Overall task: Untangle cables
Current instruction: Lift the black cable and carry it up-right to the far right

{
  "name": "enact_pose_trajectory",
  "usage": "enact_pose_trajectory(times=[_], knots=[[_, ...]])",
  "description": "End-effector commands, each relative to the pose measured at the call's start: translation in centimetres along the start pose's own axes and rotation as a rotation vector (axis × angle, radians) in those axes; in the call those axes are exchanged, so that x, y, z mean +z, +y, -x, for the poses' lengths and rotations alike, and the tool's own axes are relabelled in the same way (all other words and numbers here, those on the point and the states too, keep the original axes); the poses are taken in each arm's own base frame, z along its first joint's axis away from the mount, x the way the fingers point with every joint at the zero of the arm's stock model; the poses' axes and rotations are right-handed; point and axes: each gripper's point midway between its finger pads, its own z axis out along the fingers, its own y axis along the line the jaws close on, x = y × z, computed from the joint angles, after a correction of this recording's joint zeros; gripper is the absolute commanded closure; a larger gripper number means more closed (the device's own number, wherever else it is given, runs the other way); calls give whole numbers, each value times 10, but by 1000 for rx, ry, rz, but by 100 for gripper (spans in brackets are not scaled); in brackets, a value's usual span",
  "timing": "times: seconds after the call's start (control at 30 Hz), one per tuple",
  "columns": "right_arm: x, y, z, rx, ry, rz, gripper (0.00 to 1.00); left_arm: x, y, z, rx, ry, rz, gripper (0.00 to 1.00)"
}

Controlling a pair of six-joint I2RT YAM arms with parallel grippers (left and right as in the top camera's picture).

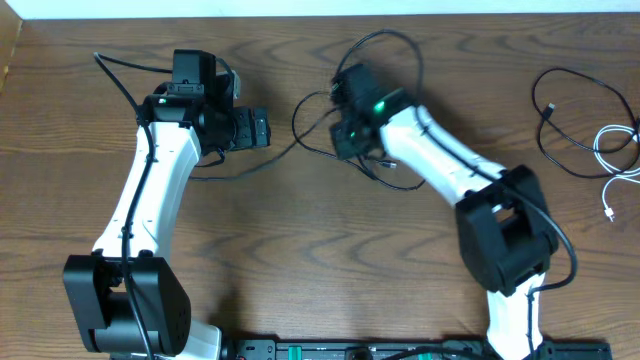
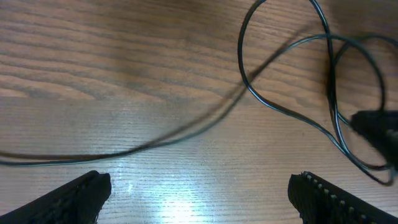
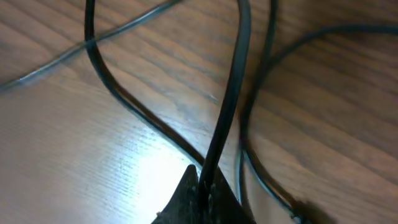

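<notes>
Far right on the counter (image 1: 300, 240), a white cable (image 1: 603, 143) and black cable (image 1: 548, 112) lie free; right end effector (image 3: 202, 186) pinches tangled centre loops (image 3: 231, 87), left end effector (image 2: 199, 196) wide.

Brown wood-grain table (image 1: 300, 260). Around 12 o'clock of centre lies a black cable tangle (image 1: 270, 158): overlapping loops, with one strand trailing flat across the wood toward 9 o'clock. Well apart, at 2–3 o'clock by the right edge, a loose black cable (image 1: 549, 113) lies in an open loop, with a white cable (image 1: 612, 195) just beside it, partly coiled, plug end toward 4 o'clock.
</notes>
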Motion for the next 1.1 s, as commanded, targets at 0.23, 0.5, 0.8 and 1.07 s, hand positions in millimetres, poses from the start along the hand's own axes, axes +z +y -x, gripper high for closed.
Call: enact_pose_trajectory(times=[0.23,0.5,0.8,1.07], knots=[[13,-17,3,-32,-136,-248,51,-4,2,5,-2,-19,12,2],[41,-35,-9,-3,-61,-214,57,-4,2,5,-2,-19,12,2],[58,-35,-14,4,-41,-187,76,-4,2,5,-2,-18,12,2],[59,-39,-15,25,-26,-150,83,-4,2,5,-2,-18,12,2]])
